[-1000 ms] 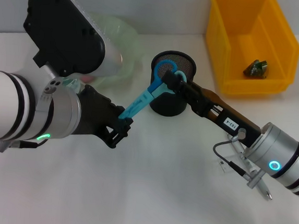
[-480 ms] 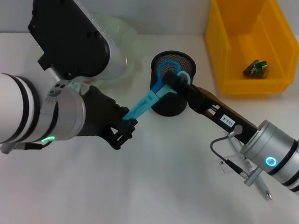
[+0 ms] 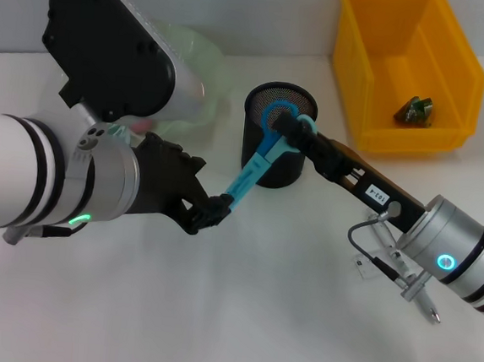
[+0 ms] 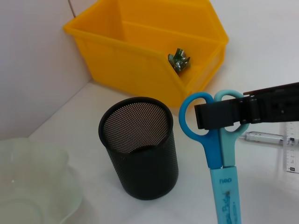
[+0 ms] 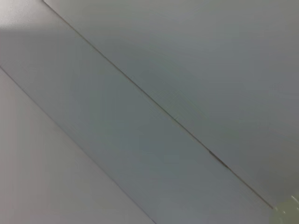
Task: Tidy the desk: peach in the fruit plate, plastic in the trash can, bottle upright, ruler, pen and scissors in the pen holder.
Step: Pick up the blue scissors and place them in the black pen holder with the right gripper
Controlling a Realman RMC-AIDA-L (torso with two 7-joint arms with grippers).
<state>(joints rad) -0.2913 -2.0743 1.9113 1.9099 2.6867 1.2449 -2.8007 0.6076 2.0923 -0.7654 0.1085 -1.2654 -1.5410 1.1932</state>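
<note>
Scissors with two-tone blue plastic handles and a light blue sheath hang slantwise in the air, handle loops up beside the rim of the black mesh cylindrical pen holder, sheathed tip down toward the white desk. The right gripper is clamped on the handle loops; in the left wrist view its black fingers cross both loops of the scissors. The left gripper sits at the sheathed tip, its black fingers opening around that end as far as the head view shows, though the contact itself is partly hidden.

The pen holder stands upright on the desk, just beside the scissors, not touching them. Behind it sits a yellow plastic bin with a small green crumpled piece of plastic inside. A pale green translucent fruit plate lies behind the left arm. A silver pen lies on the desk near the right arm.
</note>
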